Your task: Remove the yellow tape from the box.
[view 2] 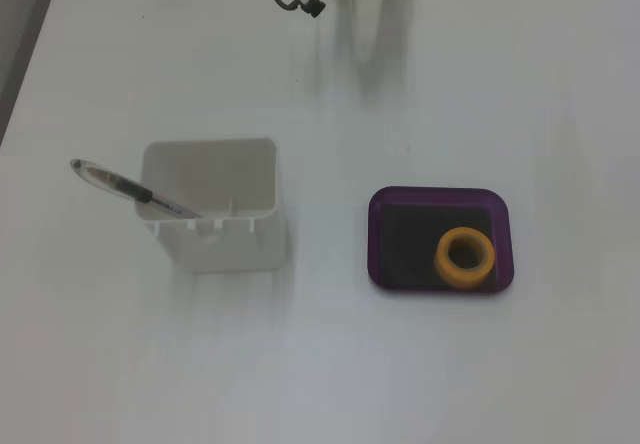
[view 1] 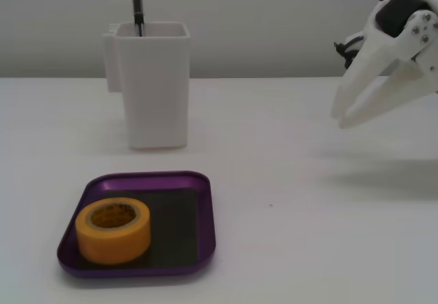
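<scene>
Yellow tape [view 1: 113, 231] lying flat inside the purple box [view 1: 205, 215], hole upward, tucked into the near-left corner as the low fixed view shows it, touching or nearly touching the rim there; seen from above [view 2: 465, 259], sitting toward the tray's [view 2: 378, 234] right side. Rest of the dark bottom bare, so room for a finger beside the roll or down through its core. Claw [view 1: 339, 119] hanging in the air at the right of the low view, well apart from the box, fingers slightly parted and gripping nothing, pointed down and toward the tray; only a sliver visible at the top edge from above [view 2: 378, 39]. Tall white container [view 1: 152, 85] behind the box holding a pen [view 2: 135, 192], clear of any straight reach to the tape. Removal not yet begun; tabletop [view 1: 328, 249] around the box open for setting the roll down
</scene>
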